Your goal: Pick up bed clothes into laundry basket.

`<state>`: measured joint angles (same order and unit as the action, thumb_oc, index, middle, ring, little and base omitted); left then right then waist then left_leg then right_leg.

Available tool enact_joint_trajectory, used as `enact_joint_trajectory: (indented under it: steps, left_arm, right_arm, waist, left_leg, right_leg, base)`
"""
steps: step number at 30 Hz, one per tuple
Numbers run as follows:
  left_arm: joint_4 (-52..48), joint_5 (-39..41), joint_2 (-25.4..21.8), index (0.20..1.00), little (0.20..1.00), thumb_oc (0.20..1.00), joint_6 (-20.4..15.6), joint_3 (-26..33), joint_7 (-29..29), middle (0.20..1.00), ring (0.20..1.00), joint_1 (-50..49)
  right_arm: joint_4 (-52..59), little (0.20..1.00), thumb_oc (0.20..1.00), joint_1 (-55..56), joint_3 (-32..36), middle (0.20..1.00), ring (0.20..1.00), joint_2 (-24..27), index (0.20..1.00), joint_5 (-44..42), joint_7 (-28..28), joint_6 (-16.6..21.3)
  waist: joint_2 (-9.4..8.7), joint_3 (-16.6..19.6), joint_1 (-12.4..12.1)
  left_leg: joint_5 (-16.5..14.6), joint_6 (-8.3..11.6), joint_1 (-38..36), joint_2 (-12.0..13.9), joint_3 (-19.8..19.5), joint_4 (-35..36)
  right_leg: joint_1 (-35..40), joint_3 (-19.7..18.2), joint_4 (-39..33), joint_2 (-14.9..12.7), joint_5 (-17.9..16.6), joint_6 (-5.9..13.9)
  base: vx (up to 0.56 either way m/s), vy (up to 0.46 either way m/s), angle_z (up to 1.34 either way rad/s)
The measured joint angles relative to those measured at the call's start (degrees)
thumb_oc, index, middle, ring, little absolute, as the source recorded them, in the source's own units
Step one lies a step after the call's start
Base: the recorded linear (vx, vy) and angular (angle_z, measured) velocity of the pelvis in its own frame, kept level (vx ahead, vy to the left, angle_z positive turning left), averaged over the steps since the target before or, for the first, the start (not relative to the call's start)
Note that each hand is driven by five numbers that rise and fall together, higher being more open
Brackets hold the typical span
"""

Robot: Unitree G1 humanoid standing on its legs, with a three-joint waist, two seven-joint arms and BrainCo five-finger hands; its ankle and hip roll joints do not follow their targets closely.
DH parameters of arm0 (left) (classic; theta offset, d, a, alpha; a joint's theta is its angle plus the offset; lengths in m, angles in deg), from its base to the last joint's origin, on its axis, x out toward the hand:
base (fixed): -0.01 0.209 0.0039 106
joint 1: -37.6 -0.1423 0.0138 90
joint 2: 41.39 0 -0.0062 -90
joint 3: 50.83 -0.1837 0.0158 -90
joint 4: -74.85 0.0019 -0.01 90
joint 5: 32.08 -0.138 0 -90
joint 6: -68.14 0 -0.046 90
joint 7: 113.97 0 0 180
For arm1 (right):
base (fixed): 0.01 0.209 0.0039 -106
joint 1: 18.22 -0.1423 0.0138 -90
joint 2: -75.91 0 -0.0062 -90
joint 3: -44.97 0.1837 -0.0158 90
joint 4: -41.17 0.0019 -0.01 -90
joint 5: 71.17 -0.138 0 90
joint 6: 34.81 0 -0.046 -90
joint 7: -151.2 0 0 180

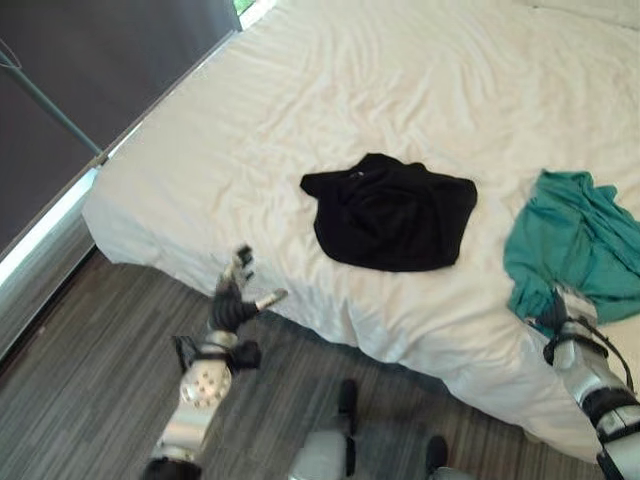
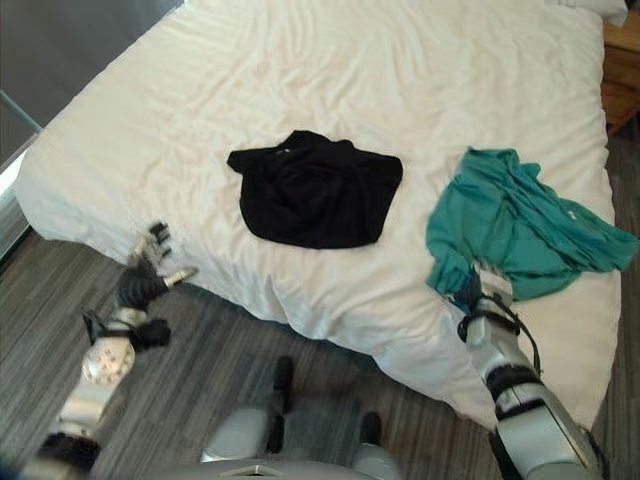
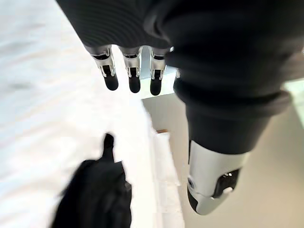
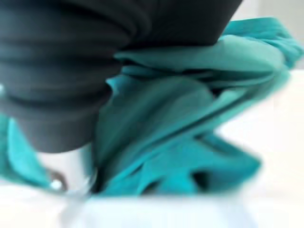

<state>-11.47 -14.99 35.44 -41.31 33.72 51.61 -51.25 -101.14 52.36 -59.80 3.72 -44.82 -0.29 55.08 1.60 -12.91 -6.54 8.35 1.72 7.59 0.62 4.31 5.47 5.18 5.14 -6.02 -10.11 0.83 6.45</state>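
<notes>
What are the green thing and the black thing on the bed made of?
Both look like soft cloth. The teal garment lies crumpled in loose folds with a slight sheen, perhaps a thin, smooth fabric. The black garment is matte and lies in a flatter heap, maybe cotton; the exact fibre can't be told. The white sheet under them looks like wrinkled cotton.

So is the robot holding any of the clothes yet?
The left hand is open and empty. The right hand is at the near edge of the teal garment, but its fingertips are hidden, so a hold cannot be told.
</notes>
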Motion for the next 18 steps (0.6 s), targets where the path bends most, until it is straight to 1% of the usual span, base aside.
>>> enact_joint_trajectory:
  steps: [1,2,3,4,5,6,8,9,10,11,12,13,14,15,16,17,18]
  left_arm:
    - [-0.6,-1.6,-0.6,1.000,1.000,1.000,-0.1,0.1,-1.3,1.000,1.000,1.8]
    - [-1.0,-5.8,-2.4,1.000,1.000,1.000,0.0,-0.9,-3.5,1.000,1.000,5.5]
    - [-1.2,-8.8,-3.9,1.000,1.000,1.000,0.1,-2.5,-4.8,1.000,1.000,8.6]
    - [-1.6,-11.4,-4.8,1.000,1.000,1.000,0.0,-3.8,-5.8,1.000,1.000,11.0]
    - [-2.1,-13.3,-4.7,1.000,1.000,1.000,0.0,-4.5,-6.2,1.000,1.000,13.1]
    - [-2.2,-16.7,-4.1,1.000,1.000,1.000,0.9,-7.0,-7.9,1.000,1.000,17.2]
    - [1.0,-21.7,-3.6,1.000,1.000,1.000,2.6,-12.3,-9.1,1.000,1.000,24.3]
    - [13.5,-27.0,-0.1,1.000,1.000,1.000,5.6,-17.7,-9.9,1.000,1.000,31.9]
    - [21.1,-28.3,0.8,1.000,1.000,1.000,5.8,-21.1,-11.2,1.000,1.000,35.8]
    - [42.7,-32.1,3.1,1.000,1.000,1.000,9.3,-31.1,-10.8,1.000,1.000,46.1]
    - [45.2,-33.3,2.4,1.000,1.000,1.000,11.5,-31.7,-10.4,1.000,1.000,46.0]
    - [47.6,-35.5,1.4,1.000,1.000,1.000,12.2,-31.8,-11.1,1.000,1.000,45.4]
    - [51.7,-39.4,1.1,1.000,1.000,1.000,14.4,-32.3,-11.9,1.000,1.000,45.9]
    - [55.5,-41.5,1.1,1.000,1.000,1.000,15.0,-33.5,-12.5,1.000,1.000,46.6]
    - [60.9,-44.5,1.0,1.000,1.000,1.000,15.7,-35.7,-12.5,1.000,1.000,47.6]
    - [65.8,-48.2,0.7,1.000,1.000,1.000,18.5,-36.0,-11.9,1.000,1.000,46.9]
    - [68.6,-50.3,0.3,1.000,1.000,1.000,19.2,-36.0,-11.7,1.000,1.000,46.9]
  right_arm:
    - [0.3,0.200,0.200,0.9,0.5,0.200,0.200,-0.5,0.200,-0.5,0.0,0.5]
    - [0.2,0.200,0.200,1.7,1.3,0.200,0.200,-1.8,0.200,-2.4,0.0,1.6]
    - [0.2,0.200,0.200,2.3,2.0,0.200,0.200,-3.1,0.200,-4.0,0.0,2.6]
    - [0.1,0.200,0.200,2.2,2.2,0.200,0.200,-4.3,0.200,-5.1,0.0,3.5]
    - [0.2,0.200,0.200,1.9,1.9,0.200,0.200,-5.0,0.200,-6.1,-0.2,4.1]
    - [0.0,0.200,0.200,2.2,1.6,0.200,0.200,-5.9,0.200,-7.0,-1.2,6.0]
    - [-1.0,0.200,0.200,2.5,2.6,0.200,0.200,-7.5,0.200,-9.0,-1.8,7.9]
    - [-2.7,0.200,0.200,2.9,3.2,0.200,0.200,-11.2,0.200,-11.8,-5.4,9.5]
    - [-5.1,0.200,0.200,3.3,5.4,0.200,0.200,-11.5,0.200,-13.7,-6.5,11.2]
    - [-10.0,0.200,0.200,3.2,10.6,0.200,0.200,-12.7,0.200,-17.8,-9.0,12.3]
    - [-10.0,0.200,0.200,3.7,10.6,0.200,0.200,-12.7,0.200,-19.5,-9.9,12.0]
    - [-10.1,0.200,0.200,5.1,10.5,0.200,0.200,-11.9,0.200,-20.7,-10.9,12.0]
    - [-11.4,0.200,0.200,8.6,11.1,0.200,0.200,-10.0,0.200,-22.9,-11.6,10.7]
    - [-12.3,0.200,0.200,11.2,12.0,0.200,0.200,-9.1,0.200,-23.1,-11.7,9.9]
    - [-14.1,0.200,0.200,12.6,12.8,0.200,0.200,-8.4,0.200,-23.4,-11.9,8.8]
    - [-17.1,0.200,0.200,17.0,13.5,0.200,0.200,-7.1,0.200,-24.6,-12.3,6.0]
    - [-18.5,0.200,0.200,19.6,13.8,0.200,0.200,-6.8,0.200,-24.6,-12.5,5.3]
  waist:
    - [-0.52,0.1,1.2]
    - [-1.75,0.8,2.1]
    - [-2.76,1.5,2.7]
    - [-3.11,2.1,2.6]
    - [-3.55,2.5,3.2]
    - [-3.99,3.0,5.3]
    - [-4.38,3.5,5.7]
    - [-6.30,6.2,10.5]
    - [-6.22,6.3,11.0]
    - [-5.87,6.5,11.1]
    - [-6.36,7.4,12.6]
    - [-6.88,8.6,13.2]
    - [-7.58,9.2,14.4]
    - [-8.04,9.2,15.3]
    - [-7.70,9.1,16.0]
    - [-6.87,8.7,17.7]
    - [-6.41,8.3,17.9]
  left_leg:
    - [-0.5,-0.56,-0.3,-0.2,1.3,0.0]
    - [-1.1,-1.15,-0.7,-1.0,2.0,0.0]
    - [-1.5,-1.55,-0.9,-1.4,2.7,0.0]
    - [-1.6,-1.56,-0.9,-1.4,3.2,0.0]
    - [-1.5,-1.71,-1.2,-1.3,3.9,0.0]
    - [-1.9,-1.52,-1.7,-1.1,4.7,0.0]
    - [-2.1,-1.64,-2.4,-0.6,5.4,0.0]
    - [-3.2,-1.04,-3.2,0.0,7.7,0.0]
    - [-3.4,-1.29,-3.7,0.1,8.0,0.0]
    - [-3.7,-1.79,-5.6,1.2,8.8,0.0]
    - [-4.4,-1.49,-6.3,1.3,9.7,0.0]
    - [-6.4,-1.12,-6.6,1.0,11.3,0.3]
    - [-7.2,-1.14,-6.7,0.0,13.5,0.4]
    - [-7.4,-1.38,-6.8,-0.5,14.2,0.4]
    - [-6.8,-2.18,-6.8,-0.8,14.4,0.2]
    - [-7.2,-2.57,-6.9,-0.9,16.2,0.0]
    - [-7.5,-2.90,-6.9,-1.0,17.2,0.0]
  right_leg:
    - [-0.4,-0.3,0.0,-0.3,-0.4,0.72]
    - [-1.4,-0.9,0.1,-1.0,-1.2,2.16]
    - [-2.1,-1.3,0.5,-1.6,-0.6,3.06]
    - [-1.9,-1.9,0.6,-1.6,-0.4,3.26]
    - [-2.1,-2.4,0.3,-1.6,-0.6,3.38]
    - [-2.2,-2.8,0.3,-1.5,-0.6,3.40]
    - [-1.8,-3.6,0.4,-1.0,-0.7,3.40]
    - [-3.1,-4.5,0.5,-0.3,-0.8,3.64]
    - [-3.0,-4.6,1.4,-0.2,-1.0,3.90]
    - [-2.7,-5.0,3.8,0.4,-1.4,4.77]
    - [-3.3,-5.5,4.1,0.5,-1.6,5.12]
    - [-4.3,-5.4,4.0,0.3,-1.5,5.17]
    - [-4.8,-4.6,3.0,-1.2,-1.2,5.05]
    - [-4.8,-4.6,2.6,-1.7,-1.4,4.88]
    - [-4.8,-4.7,2.7,-1.7,-1.6,4.88]
    - [-5.9,-5.4,2.6,-1.6,-2.7,4.74]
    - [-6.3,-5.7,2.5,-1.6,-3.0,4.61]
  base:
    - [0.11,0.130,-0.32]
    - [0.10,0.130,-0.23]
    - [0.11,0.144,-0.23]
    - [0.09,0.107,-0.37]
    - [0.13,0.172,-0.40]
    - [0.10,0.121,-0.33]
    - [0.14,0.225,-0.42]
    - [0.16,0.318,-0.54]
    - [0.16,0.379,-0.60]
    - [0.01,0.113,-0.42]
    - [0.04,0.166,-0.90]
    - [0.02,0.148,-1.15]
    - [0.04,0.150,-0.92]
    - [0.03,0.148,-0.52]
    - [0.01,0.119,-0.38]
    - [0.01,0.119,-0.49]
    - [0.00,0.095,-0.57]
